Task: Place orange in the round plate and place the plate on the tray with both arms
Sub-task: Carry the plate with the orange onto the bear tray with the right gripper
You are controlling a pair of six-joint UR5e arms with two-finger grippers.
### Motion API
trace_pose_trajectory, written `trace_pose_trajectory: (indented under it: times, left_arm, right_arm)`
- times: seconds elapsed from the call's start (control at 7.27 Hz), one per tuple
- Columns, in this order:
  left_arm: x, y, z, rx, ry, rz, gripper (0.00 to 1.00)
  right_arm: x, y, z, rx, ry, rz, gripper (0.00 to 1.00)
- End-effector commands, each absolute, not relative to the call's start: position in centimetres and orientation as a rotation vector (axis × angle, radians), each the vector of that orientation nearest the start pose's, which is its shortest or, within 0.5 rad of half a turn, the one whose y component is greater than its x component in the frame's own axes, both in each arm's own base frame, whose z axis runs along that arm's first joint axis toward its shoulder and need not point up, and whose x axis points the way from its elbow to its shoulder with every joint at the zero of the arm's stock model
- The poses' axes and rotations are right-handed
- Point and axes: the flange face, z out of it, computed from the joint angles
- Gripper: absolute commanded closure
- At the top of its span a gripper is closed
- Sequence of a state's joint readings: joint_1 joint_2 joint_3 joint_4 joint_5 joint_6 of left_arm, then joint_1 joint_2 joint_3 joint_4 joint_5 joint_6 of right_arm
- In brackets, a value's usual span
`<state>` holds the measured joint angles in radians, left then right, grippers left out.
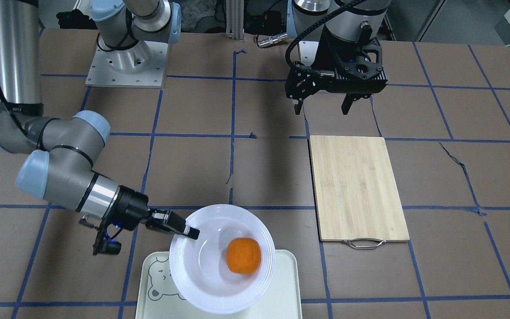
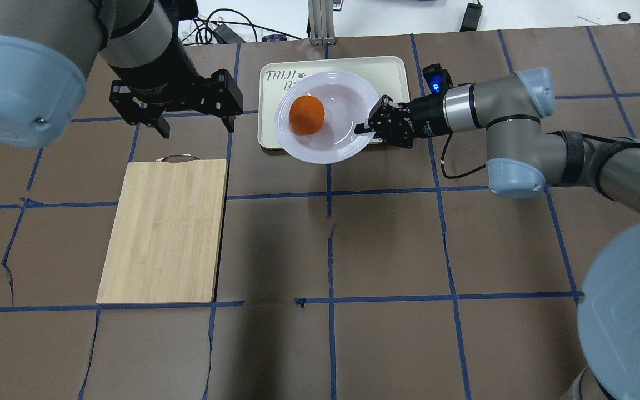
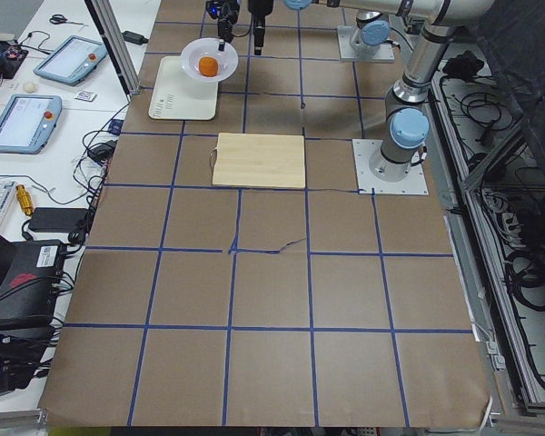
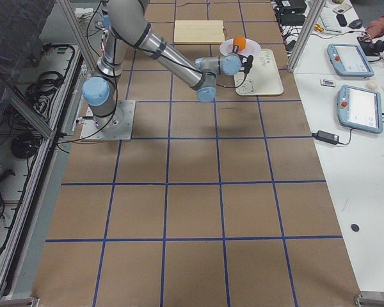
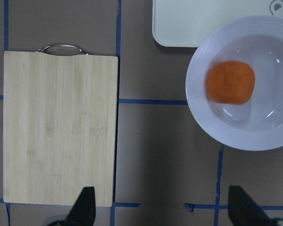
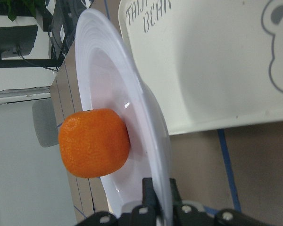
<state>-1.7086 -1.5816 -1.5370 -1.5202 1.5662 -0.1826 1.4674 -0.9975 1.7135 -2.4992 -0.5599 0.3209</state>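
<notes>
The orange (image 1: 243, 255) lies in the sunken centre of the round white plate (image 1: 202, 266). My right gripper (image 1: 191, 232) is shut on the plate's rim and holds it over the cream tray (image 1: 281, 288), partly overhanging the tray's edge. In the right wrist view the rim (image 6: 108, 61) runs between the fingers, with the orange (image 6: 94, 148) on one side and the tray's bear face (image 6: 278, 52) on the other. My left gripper (image 1: 323, 106) hangs open and empty above the table, near the robot-side end of the cutting board. Its wrist view looks down on the plate (image 5: 236, 136) and the orange (image 5: 230, 82).
A bamboo cutting board (image 2: 164, 230) with a metal handle (image 2: 177, 158) lies left of the tray in the overhead view. Brown paper with blue tape lines covers the table (image 2: 386, 250). Tablets and cables lie on the side bench (image 3: 36, 109) beyond the tray.
</notes>
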Motion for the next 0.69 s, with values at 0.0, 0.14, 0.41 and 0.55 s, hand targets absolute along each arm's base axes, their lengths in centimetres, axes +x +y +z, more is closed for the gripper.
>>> trace_pose_trajectory:
  times: [0.0,0.14,0.41,0.55]
  left_arm:
    - [-20.1,-48.1,50.5,-0.072,3.155,-0.116,0.00]
    - [-20.1,-48.1,50.5,-0.072,3.154,-0.116,0.00]
    - [-20.2,-48.0,50.5,-0.070,3.157,-0.116,0.00]
    - [-20.1,-48.1,50.5,-0.072,3.157,-0.116,0.00]
  right_arm:
    - [14.4,-73.0,18.2,0.333,2.085,-0.092,0.93]
    - [14.3,-74.1,17.1,0.337,2.086,-0.091,0.93]
    - [14.3,-73.7,16.3,0.347,2.086,-0.073,0.89]
    - [14.2,-73.3,15.8,0.357,2.086,-0.059,0.86]
